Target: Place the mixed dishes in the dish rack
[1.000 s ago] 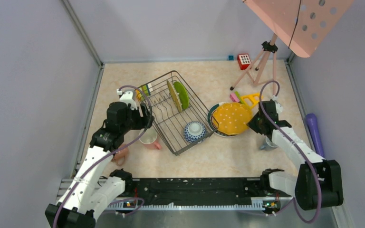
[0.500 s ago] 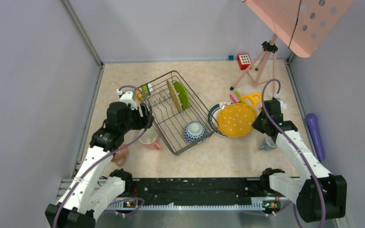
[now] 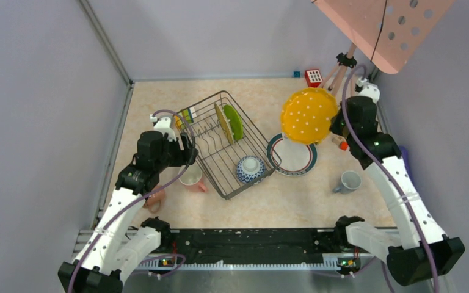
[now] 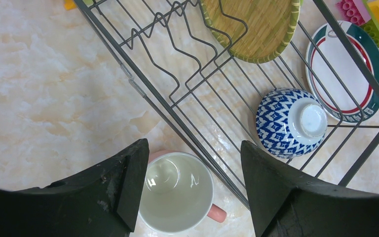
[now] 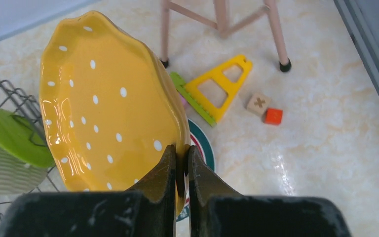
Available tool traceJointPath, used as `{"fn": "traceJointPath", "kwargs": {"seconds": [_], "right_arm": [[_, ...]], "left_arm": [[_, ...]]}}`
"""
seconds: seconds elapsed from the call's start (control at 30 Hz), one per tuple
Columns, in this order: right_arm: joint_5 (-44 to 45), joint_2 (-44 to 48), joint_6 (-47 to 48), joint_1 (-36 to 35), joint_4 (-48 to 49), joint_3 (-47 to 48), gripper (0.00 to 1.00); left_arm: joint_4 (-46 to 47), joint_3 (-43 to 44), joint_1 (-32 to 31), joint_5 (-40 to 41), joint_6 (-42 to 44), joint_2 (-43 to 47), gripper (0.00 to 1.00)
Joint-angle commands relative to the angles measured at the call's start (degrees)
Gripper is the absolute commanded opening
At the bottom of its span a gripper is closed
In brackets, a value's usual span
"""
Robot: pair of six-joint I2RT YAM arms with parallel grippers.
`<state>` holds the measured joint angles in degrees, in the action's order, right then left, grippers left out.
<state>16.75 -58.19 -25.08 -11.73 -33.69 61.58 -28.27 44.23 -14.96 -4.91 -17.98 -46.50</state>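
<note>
My right gripper (image 3: pixel 337 125) is shut on the rim of the yellow-orange dotted plate (image 3: pixel 306 115) and holds it tilted up in the air, above the white plate with green-red rim (image 3: pixel 292 155) that lies on the table. The dotted plate fills the left of the right wrist view (image 5: pixel 103 103). The dish rack (image 3: pixel 226 143) holds the lime green plate (image 3: pixel 234 121) upright and the blue-white bowl (image 3: pixel 250 168) upside down. My left gripper (image 4: pixel 192 163) is open above a pink mug (image 4: pixel 177 192) beside the rack. The grey-blue mug (image 3: pixel 348 181) stands at the right. A second pink mug (image 3: pixel 154 199) is partly hidden by my left arm.
A pink tripod stand (image 3: pixel 336 76) rises at the back right. Toy blocks (image 5: pixel 217 89) and small cubes (image 5: pixel 273 116) lie under it. A purple object (image 3: pixel 404 168) lies along the right wall. A woven mat (image 4: pixel 251 24) stands in the rack.
My right gripper has lifted the dotted plate off the white plate, raising it up and toward the back. The white plate now shows for the most part. My left arm has not moved.
</note>
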Motion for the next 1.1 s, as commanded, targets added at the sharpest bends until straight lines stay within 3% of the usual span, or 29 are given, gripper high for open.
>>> {"fn": "traceJointPath", "kwargs": {"seconds": [0.0, 0.47, 0.77, 1.07], "right_arm": [[7.05, -2.54, 2.69, -10.01, 6.31, 11.75, 0.0], [31.99, -21.13, 18.4, -42.42, 12.62, 30.0, 0.0], [38.69, -34.39, 26.69, -50.98, 17.77, 41.26, 0.0], [49.25, -48.89, 38.49, -53.52, 28.96, 50.28, 0.0]], "left_arm": [[1.88, 0.01, 0.29, 0.16, 0.49, 1.05, 0.74], [1.61, -0.15, 0.38, 2.48, 0.14, 1.67, 0.74], [0.75, 0.23, 0.46, 4.37, -0.85, 1.6, 0.76], [-1.1, 0.19, 0.72, 13.59, -3.74, 2.19, 0.77]]}}
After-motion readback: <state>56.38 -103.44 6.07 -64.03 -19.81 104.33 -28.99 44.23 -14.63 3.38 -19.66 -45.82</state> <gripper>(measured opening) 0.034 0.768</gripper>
